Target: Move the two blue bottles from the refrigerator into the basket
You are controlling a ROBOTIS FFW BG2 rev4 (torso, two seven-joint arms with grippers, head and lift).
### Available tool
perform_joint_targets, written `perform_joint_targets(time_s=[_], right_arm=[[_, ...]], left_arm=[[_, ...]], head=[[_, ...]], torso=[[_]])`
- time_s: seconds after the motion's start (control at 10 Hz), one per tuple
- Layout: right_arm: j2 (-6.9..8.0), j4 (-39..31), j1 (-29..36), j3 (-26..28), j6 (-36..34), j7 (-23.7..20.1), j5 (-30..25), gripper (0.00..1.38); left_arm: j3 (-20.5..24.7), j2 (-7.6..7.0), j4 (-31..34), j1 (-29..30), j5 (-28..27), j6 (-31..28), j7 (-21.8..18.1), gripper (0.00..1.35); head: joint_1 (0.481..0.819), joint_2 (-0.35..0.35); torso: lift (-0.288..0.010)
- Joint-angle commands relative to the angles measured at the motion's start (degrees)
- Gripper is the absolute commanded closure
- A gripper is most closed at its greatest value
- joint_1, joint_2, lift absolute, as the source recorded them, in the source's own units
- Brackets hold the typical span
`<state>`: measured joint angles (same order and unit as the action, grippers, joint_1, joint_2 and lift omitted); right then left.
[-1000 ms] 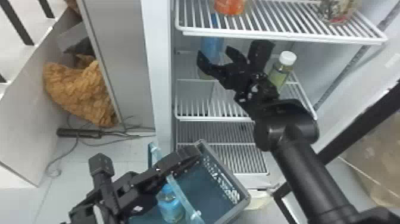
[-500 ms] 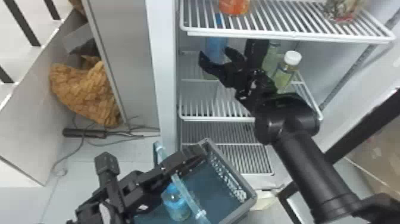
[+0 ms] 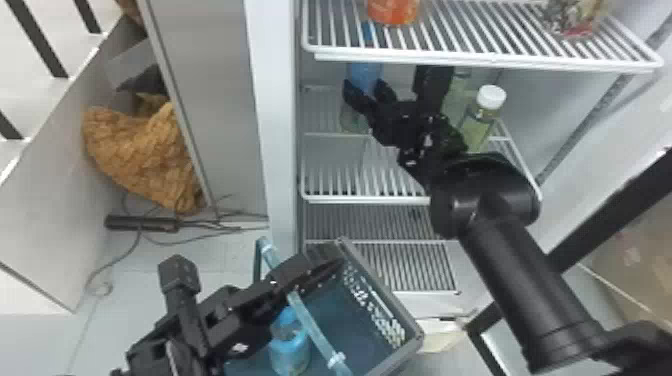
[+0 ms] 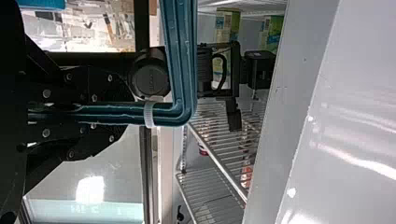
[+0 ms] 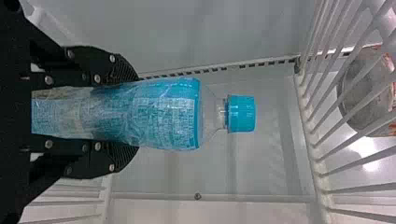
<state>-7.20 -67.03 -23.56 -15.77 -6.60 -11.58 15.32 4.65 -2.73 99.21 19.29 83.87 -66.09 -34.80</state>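
On the middle refrigerator shelf, my right gripper [image 3: 367, 94] is shut on a blue bottle [image 3: 364, 74] standing under the upper rack. The right wrist view has that bottle [image 5: 173, 114] pinched between both pads of the right gripper [image 5: 134, 113], its blue cap [image 5: 241, 114] pointing away from the palm. Low in front of the refrigerator, my left gripper [image 3: 334, 266] grips the handle [image 3: 315, 327] of the basket [image 3: 380, 295]. The left gripper [image 4: 125, 113] clamps the teal handle [image 4: 180, 60]. Another blue bottle [image 3: 289, 352] is inside the basket, beneath the left arm.
Above the right gripper runs a wire rack [image 3: 480, 60] with an orange can [image 3: 392, 11] on it. A white-capped bottle [image 3: 475, 131] stands right of the right gripper. The refrigerator's left side edge [image 3: 277, 125] is close to the held bottle.
My right gripper's fingers have drawn together onto the blue bottle; they stood wider apart around it before. The left gripper keeps its hold on the basket handle.
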Motion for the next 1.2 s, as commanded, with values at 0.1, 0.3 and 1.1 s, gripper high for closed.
perform_joint_targets(time_s=[0.1, 0.3, 1.1], right_arm=[[-0.53, -3.64, 2.88, 1.49, -0.15, -0.55, -0.24, 1.27], [-1.15, -12.78, 8.37, 4.23, -2.82, -1.43, -1.50, 1.27], [-3.79, -46.81, 31.99, 11.43, -13.93, -5.91, 2.73, 1.27]], left_arm=[[-0.31, -0.09, 0.00, -0.03, 0.00, 0.00, 0.08, 1.20], [-0.42, -0.09, 0.00, -0.03, -0.12, 0.00, 0.00, 1.20], [-0.54, -0.09, 0.00, 0.11, 0.00, 0.14, 0.00, 1.20]], head=[[0.695, -0.105], [0.695, -0.117], [0.695, -0.157]], torso=[[-0.220], [-0.220], [-0.220]])
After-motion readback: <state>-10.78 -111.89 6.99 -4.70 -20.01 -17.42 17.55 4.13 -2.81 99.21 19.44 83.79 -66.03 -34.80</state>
